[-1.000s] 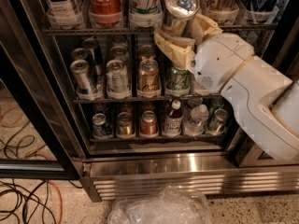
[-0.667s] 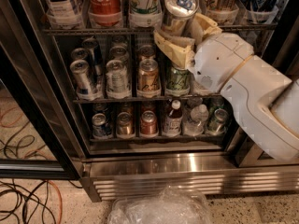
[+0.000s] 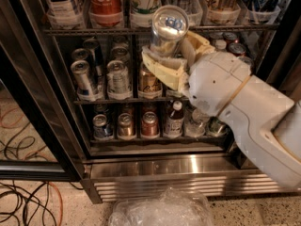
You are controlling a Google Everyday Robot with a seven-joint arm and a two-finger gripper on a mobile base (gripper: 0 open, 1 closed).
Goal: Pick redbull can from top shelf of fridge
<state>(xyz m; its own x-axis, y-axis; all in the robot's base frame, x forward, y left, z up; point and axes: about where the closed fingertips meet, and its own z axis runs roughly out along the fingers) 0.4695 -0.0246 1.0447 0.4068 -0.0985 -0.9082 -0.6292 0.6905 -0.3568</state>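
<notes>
The gripper (image 3: 175, 54) is clamped around the redbull can (image 3: 167, 27), which is tilted (lid toward the camera) just in front of the front edge of the top shelf (image 3: 94, 31). The grasp looks made, so withdrawal is the step in hand. The next move calls for drawing the can straight back out of the fridge (image 3: 155, 166) without loosening the hold.

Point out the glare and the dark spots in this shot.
Camera view: glare whitens the lid of the slim silver redbull can, clamped in the cream gripper before the top shelf; a bright streak crosses the stainless-steel base grille; the lower racks lie in dimmer light.
</notes>
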